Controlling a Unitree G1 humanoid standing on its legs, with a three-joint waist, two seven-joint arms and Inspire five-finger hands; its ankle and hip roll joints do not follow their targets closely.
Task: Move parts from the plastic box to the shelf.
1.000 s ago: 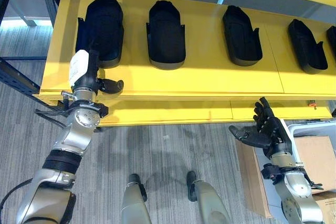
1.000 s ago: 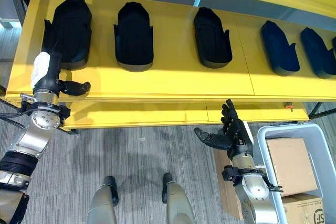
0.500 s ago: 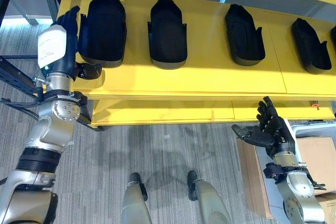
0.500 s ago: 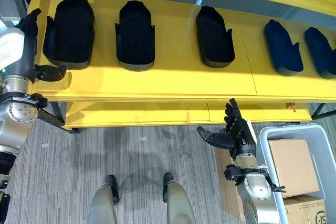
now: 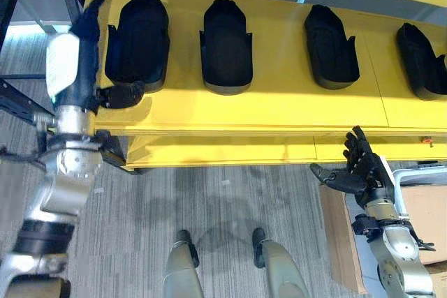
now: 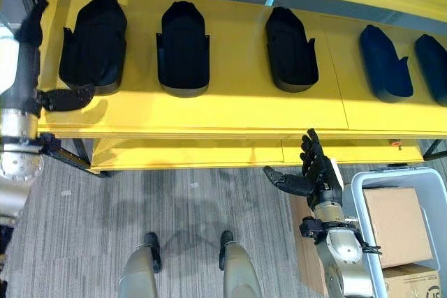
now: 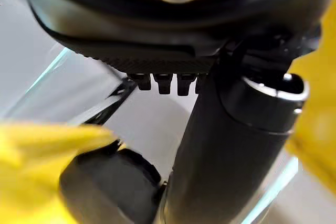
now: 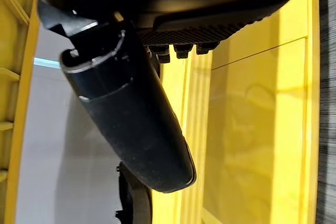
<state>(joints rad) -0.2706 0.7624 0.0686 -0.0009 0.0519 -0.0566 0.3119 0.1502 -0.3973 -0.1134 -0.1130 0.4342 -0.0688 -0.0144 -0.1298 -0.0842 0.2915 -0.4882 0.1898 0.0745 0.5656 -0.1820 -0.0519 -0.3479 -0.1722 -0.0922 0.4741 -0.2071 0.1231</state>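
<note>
The left hand [image 5: 77, 61] is flat and holds nothing, right beside the end black part [image 5: 136, 43] on the yellow shelf [image 5: 279, 106]. The right hand [image 5: 360, 172] hangs loose by the plastic box [image 6: 363, 190].

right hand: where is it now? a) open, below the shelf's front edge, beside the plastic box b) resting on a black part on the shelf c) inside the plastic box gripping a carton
a: the right hand is spread open and empty, below the yellow shelf and beside the plastic box.
</note>
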